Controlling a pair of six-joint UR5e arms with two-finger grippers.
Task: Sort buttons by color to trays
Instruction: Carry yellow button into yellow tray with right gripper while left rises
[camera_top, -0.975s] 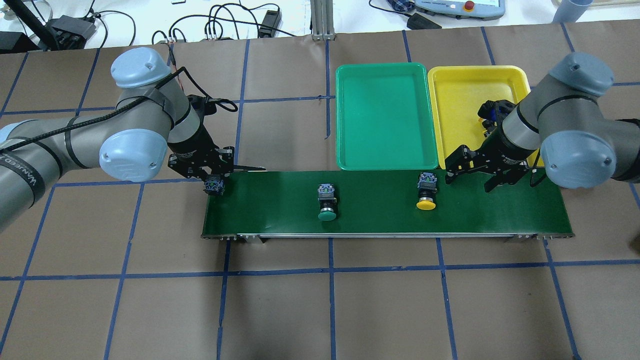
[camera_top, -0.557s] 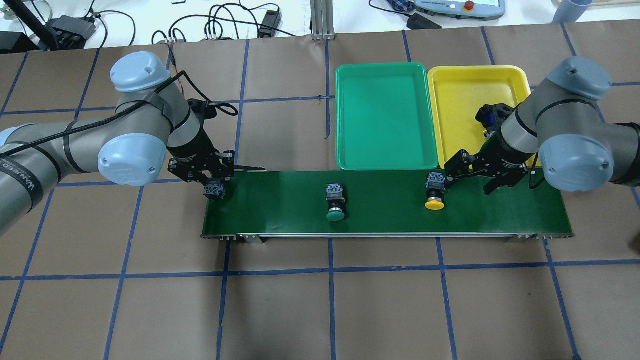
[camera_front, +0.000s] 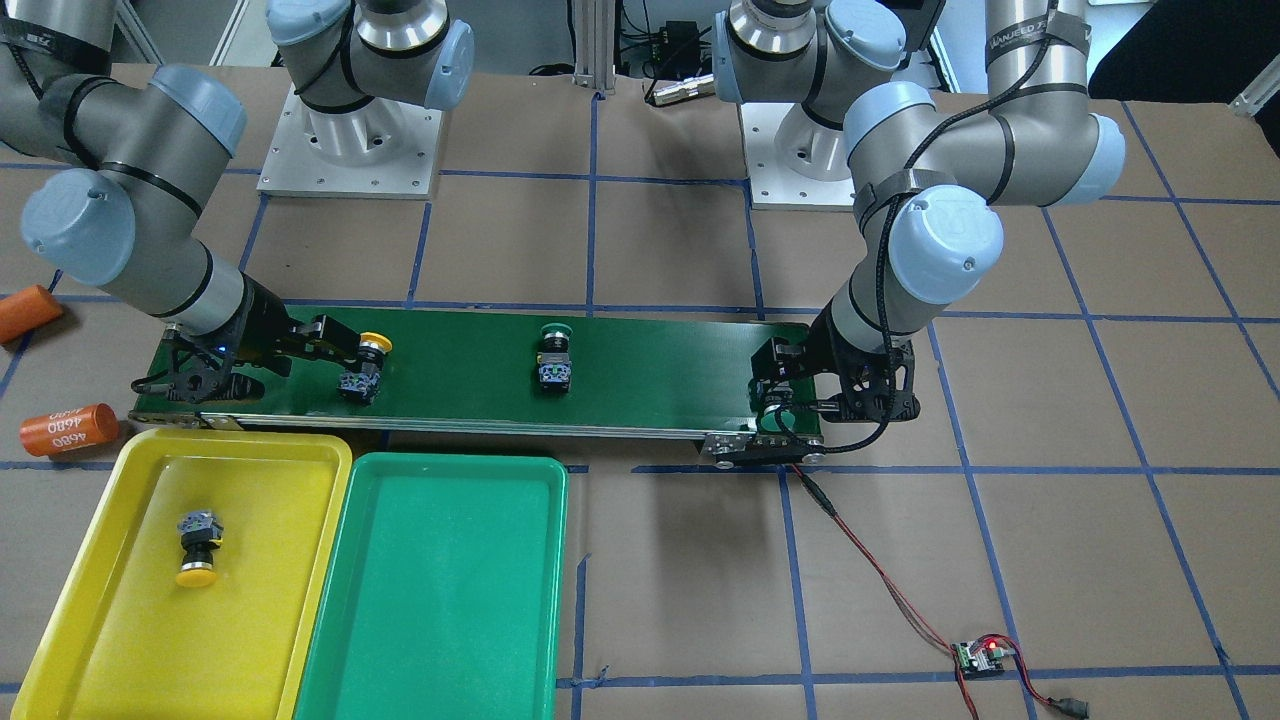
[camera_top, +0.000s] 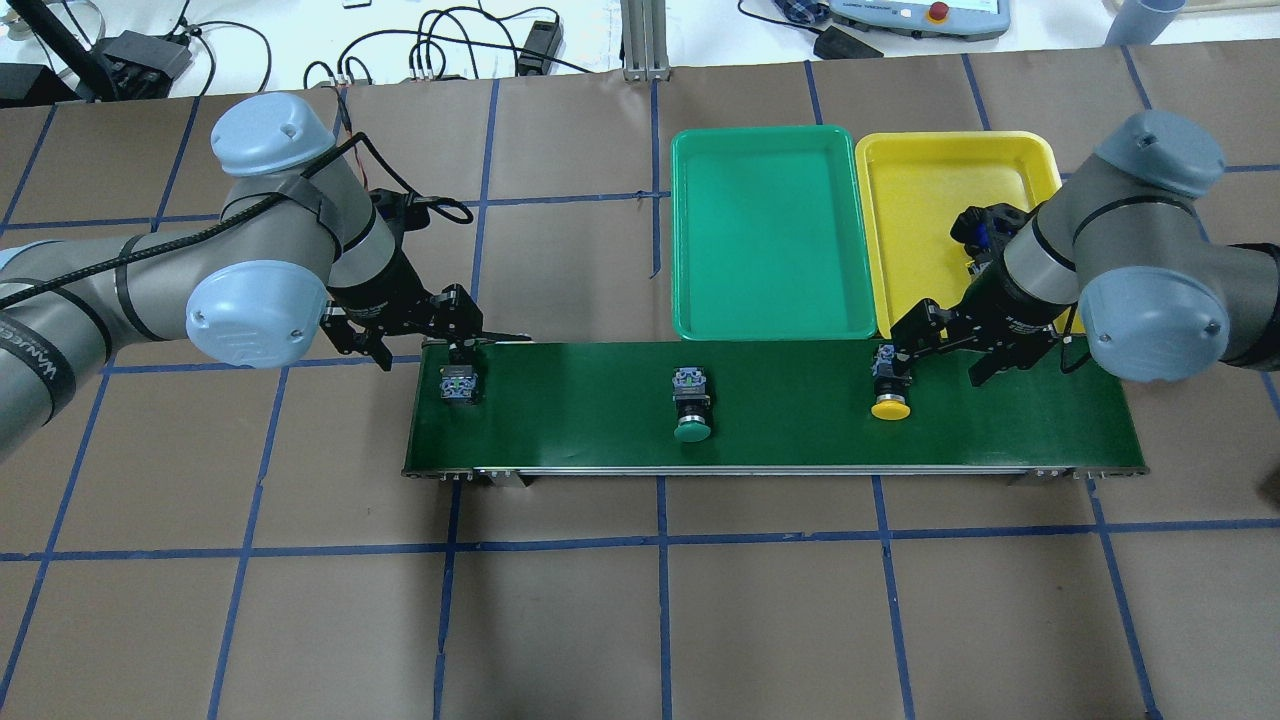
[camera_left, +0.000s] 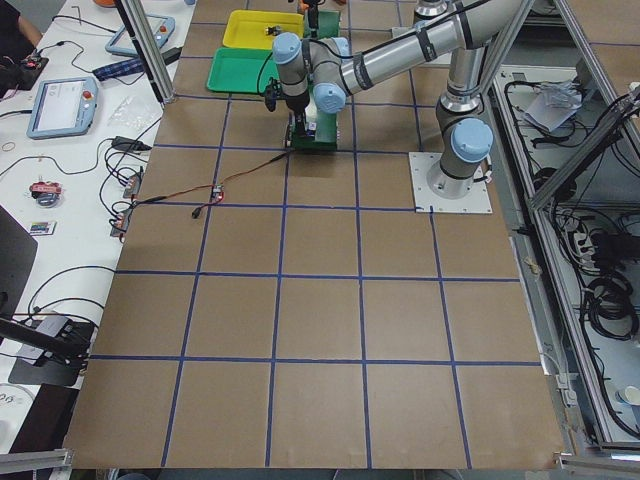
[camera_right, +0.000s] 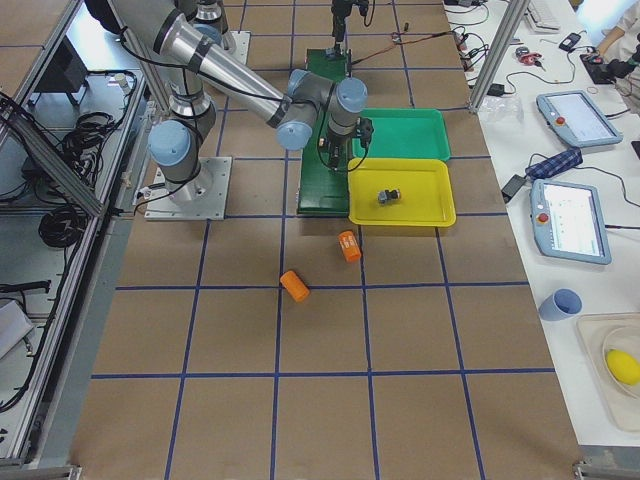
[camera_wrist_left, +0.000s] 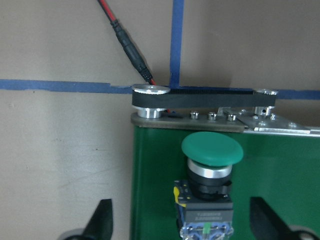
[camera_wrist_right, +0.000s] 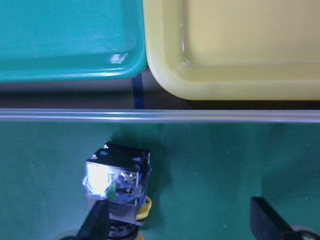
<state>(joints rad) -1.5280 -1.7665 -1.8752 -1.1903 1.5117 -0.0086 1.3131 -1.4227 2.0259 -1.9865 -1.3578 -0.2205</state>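
Note:
Three buttons lie on the dark green conveyor belt (camera_top: 780, 435). A green-capped one (camera_top: 460, 385) lies at the belt's left end, between the spread fingers of my open left gripper (camera_top: 425, 352) in the left wrist view (camera_wrist_left: 209, 195). Another green-capped button (camera_top: 692, 402) rests mid-belt. A yellow-capped button (camera_top: 888, 385) lies beside one finger (camera_wrist_right: 99, 221) of my open right gripper (camera_top: 940, 368), which holds nothing. A further yellow-capped button (camera_front: 197, 548) lies in the yellow tray (camera_top: 930, 150). The green tray (camera_top: 770, 150) stands beside it.
Two orange cylinders (camera_front: 30, 312) (camera_front: 70, 428) lie on the table off the belt's end near the right arm. A red and black cable (camera_front: 880, 580) runs from the belt's other end to a small circuit board (camera_front: 985, 655).
My left gripper opened and let its green-capped button down on the belt's left end. The other two buttons rode rightward along the belt, and the yellow one reached my right gripper's finger.

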